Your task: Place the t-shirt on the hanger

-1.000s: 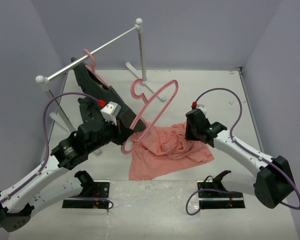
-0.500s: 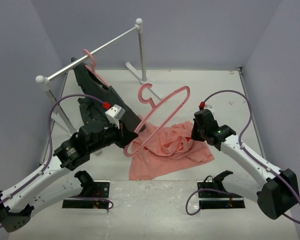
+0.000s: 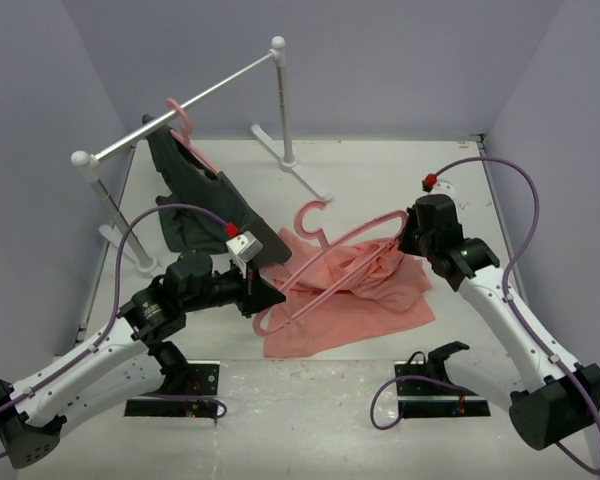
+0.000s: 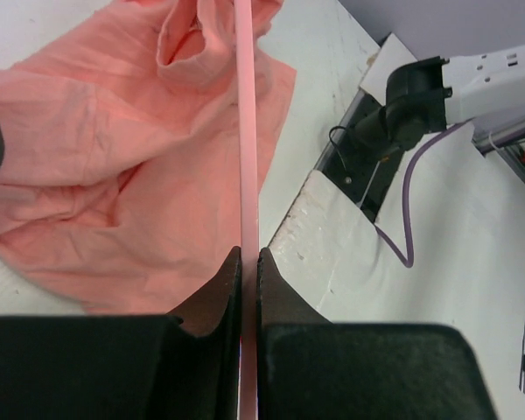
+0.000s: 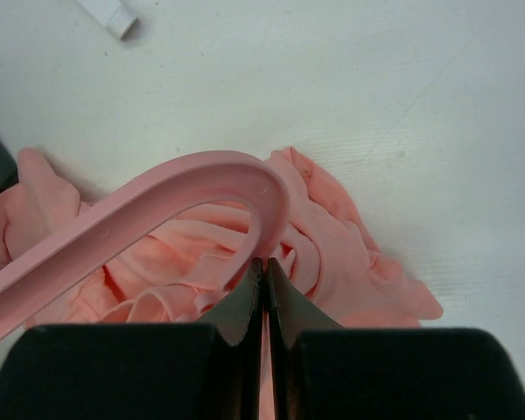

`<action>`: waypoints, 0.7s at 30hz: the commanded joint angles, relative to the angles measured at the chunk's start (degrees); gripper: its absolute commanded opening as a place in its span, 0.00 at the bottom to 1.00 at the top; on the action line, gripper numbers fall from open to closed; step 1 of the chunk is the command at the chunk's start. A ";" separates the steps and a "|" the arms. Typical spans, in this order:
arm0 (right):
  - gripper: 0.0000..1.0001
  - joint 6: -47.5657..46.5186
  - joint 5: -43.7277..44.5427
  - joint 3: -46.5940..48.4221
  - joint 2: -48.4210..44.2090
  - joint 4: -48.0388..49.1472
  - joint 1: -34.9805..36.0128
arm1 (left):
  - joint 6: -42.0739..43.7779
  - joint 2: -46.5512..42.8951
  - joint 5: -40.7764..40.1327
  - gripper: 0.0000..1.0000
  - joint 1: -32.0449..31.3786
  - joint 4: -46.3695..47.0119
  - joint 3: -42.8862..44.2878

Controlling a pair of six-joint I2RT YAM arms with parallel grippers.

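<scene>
The thin pink hanger [image 3: 321, 232] lies tilted low over the salmon-pink t-shirt [image 3: 350, 305], which is crumpled on the white table. My left gripper [image 3: 263, 298] is shut on the hanger's hook-side arm near its left end; the left wrist view shows the arm [image 4: 248, 131] running out from between the jaws [image 4: 249, 255] over the shirt [image 4: 114, 175]. My right gripper [image 3: 408, 240] is shut on a thin fold of the shirt at its upper right edge. In the right wrist view the hanger's curved right end [image 5: 201, 175] arches just above the closed jaws [image 5: 264, 264] and the bunched cloth [image 5: 332, 245].
A white clothes rail [image 3: 180, 105] on two posts stands at the back left. A dark grey garment [image 3: 195, 185] hangs from it on another pink hanger. The rail's foot [image 3: 300, 175] reaches toward the table's middle. Grey walls close in on both sides.
</scene>
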 commanded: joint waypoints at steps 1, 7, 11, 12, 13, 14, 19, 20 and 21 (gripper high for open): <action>0.00 -3.04 3.81 2.77 -3.25 1.86 -1.21 | 1.96 0.44 8.64 0.00 0.03 5.47 -2.14; 0.00 -6.27 2.45 6.11 -3.09 2.52 -4.58 | 1.99 -1.10 11.40 0.00 0.03 5.39 -2.41; 0.00 -7.55 -1.08 8.81 -1.34 3.25 -6.72 | 2.51 -2.42 10.74 0.00 0.03 3.89 -1.58; 0.00 -7.94 -1.64 9.70 -0.45 3.38 -6.96 | 2.55 -2.52 10.84 0.00 0.03 3.81 -1.44; 0.00 -8.36 -2.42 10.47 0.27 3.48 -6.99 | 2.66 -2.35 11.01 0.00 0.03 3.69 -1.33; 0.00 -8.75 -3.41 11.31 1.01 3.48 -7.04 | 2.81 -1.95 11.41 0.00 0.03 3.64 -1.18; 0.00 -12.97 -16.19 14.45 2.53 5.64 -7.05 | 3.21 0.93 12.48 0.00 0.03 3.71 -0.59; 0.00 -13.53 -17.38 15.01 2.89 5.32 -7.05 | 3.21 1.30 12.20 0.00 0.03 3.67 -0.43; 0.00 -14.10 -18.56 15.58 3.25 5.00 -7.05 | 3.21 1.66 11.92 0.00 0.03 3.63 -0.27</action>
